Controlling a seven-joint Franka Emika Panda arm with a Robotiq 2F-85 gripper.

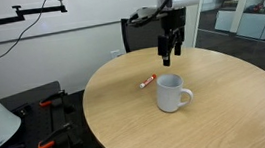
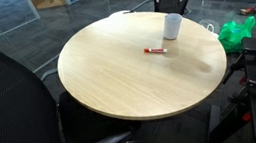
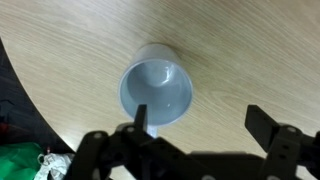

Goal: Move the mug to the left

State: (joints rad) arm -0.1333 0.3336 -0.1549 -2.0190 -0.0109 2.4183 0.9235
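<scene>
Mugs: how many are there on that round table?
1. The white mug stands upright on the round table, handle out to its side, a little apart from a red-and-white marker. Nothing on the tabletop looks big enough to hide another.

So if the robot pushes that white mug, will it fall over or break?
It would probably slide rather than tip: the mug stands upright on the smooth table and looks squat. It looks empty in the wrist view, so it is likely light. It seems hard and glossy, so it could slip in a grip and chip if dropped.
</scene>
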